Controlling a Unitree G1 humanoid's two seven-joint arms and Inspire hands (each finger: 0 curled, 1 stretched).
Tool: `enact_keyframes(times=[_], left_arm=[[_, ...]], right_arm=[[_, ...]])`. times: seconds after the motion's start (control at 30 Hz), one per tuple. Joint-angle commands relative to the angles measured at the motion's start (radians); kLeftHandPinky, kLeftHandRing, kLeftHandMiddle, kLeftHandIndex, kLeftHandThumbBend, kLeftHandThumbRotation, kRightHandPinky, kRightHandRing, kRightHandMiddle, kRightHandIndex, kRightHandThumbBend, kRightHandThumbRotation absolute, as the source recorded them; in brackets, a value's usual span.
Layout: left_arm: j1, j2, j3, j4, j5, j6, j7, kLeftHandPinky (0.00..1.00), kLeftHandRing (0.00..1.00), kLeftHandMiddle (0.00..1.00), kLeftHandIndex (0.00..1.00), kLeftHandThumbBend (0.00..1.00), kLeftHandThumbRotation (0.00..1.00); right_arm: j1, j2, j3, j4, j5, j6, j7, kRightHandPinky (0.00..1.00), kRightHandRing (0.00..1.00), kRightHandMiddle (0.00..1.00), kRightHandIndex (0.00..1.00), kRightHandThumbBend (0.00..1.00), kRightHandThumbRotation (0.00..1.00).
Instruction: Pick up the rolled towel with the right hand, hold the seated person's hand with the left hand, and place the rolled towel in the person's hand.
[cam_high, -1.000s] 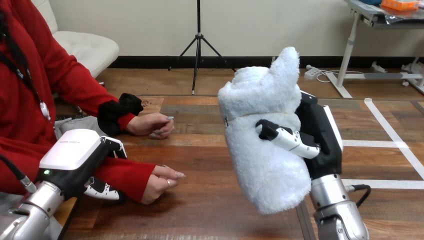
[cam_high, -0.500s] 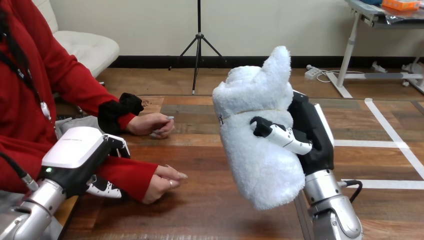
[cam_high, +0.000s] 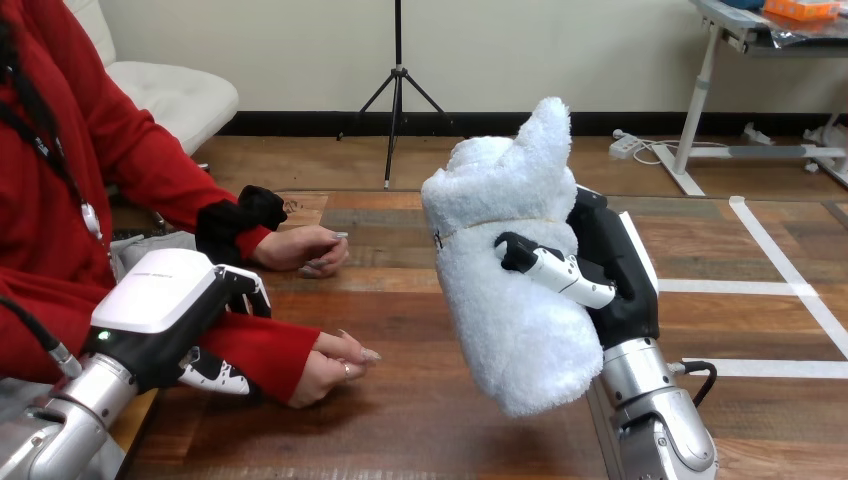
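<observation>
Over the wooden surface (cam_high: 420, 430), the right robot hand (cam_high: 622, 270) clasps the white rolled towel (cam_high: 505, 300) upright in the air, while the left robot hand (cam_high: 160, 305) wraps fingers and thumb round the red-sleeved forearm (cam_high: 265, 350) behind the person's hand (cam_high: 335, 365), which rests loosely curled on the wood, apart from the towel.

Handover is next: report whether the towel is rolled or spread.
Rolled: the towel is one thick bundle, standing nearly upright in the right hand, thumb curled across it.
</observation>
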Motion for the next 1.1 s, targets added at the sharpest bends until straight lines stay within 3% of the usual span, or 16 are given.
enact_keyframes(times=[0.0,0.43,1.07], left_arm=[[-0.053,-0.02,0.04,-0.104,-0.03,-0.037,0.024,0.39,0.41,0.46,0.48,0.81,0.02],[-0.044,-0.022,0.054,-0.158,-0.042,-0.045,0.02,0.38,0.4,0.45,0.47,0.82,0.01],[-0.023,-0.025,0.093,-0.282,-0.059,-0.026,-0.047,0.38,0.4,0.45,0.46,0.81,0.03]], right_arm=[[-0.134,0.001,-0.021,0.049,-0.008,-0.057,-0.015,0.0,0.04,0.12,0.2,0.42,0.0],[-0.208,-0.009,-0.042,0.207,-0.038,-0.136,-0.006,0.0,0.05,0.13,0.21,0.44,0.0],[-0.301,-0.032,-0.057,0.434,-0.124,-0.239,-0.074,0.02,0.08,0.17,0.22,0.52,0.0]])
